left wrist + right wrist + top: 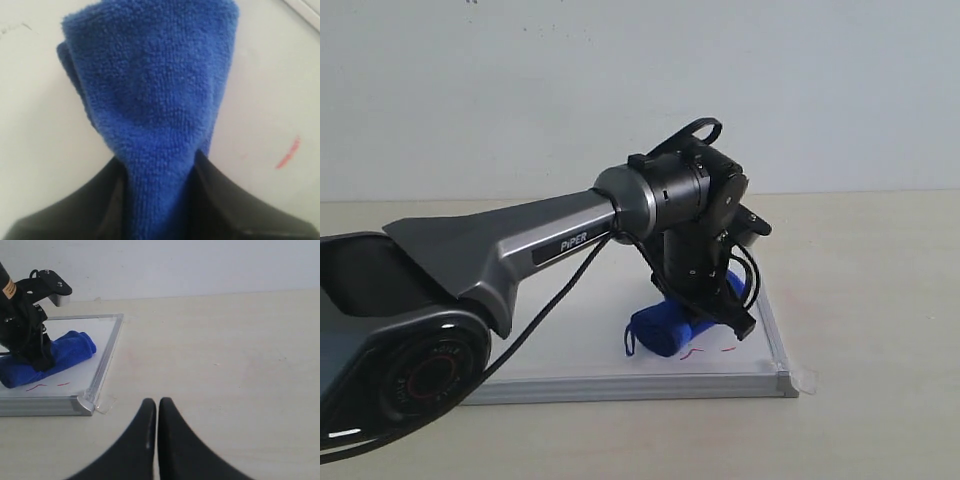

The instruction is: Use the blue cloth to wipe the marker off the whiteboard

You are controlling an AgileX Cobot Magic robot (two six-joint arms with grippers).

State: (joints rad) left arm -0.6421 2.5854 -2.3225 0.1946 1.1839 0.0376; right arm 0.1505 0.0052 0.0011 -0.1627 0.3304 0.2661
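The whiteboard (pixel 570 350) lies flat on the table, silver-framed, with a taped corner at the front right. My left gripper (pixel 705 310) points down over its right part, shut on the blue cloth (pixel 670 330), which rests on the board. Close up in the left wrist view, the blue cloth (pixel 155 100) is pinched between the black fingers (pixel 220 195) of the left gripper (pixel 159 165). Short red marker strokes (pixel 705 351) remain just in front of the cloth; one marker stroke (pixel 288 152) shows beside it. My right gripper (pixel 157 405) hovers shut over bare table, right of the whiteboard (pixel 100 367) and the blue cloth (pixel 60 355).
The beige table (pixel 880 280) extends to the right of the board. A pale wall (pixel 620 80) rises behind. The left arm's dark body (pixel 470 260) fills the left foreground of the exterior view and hides part of the board.
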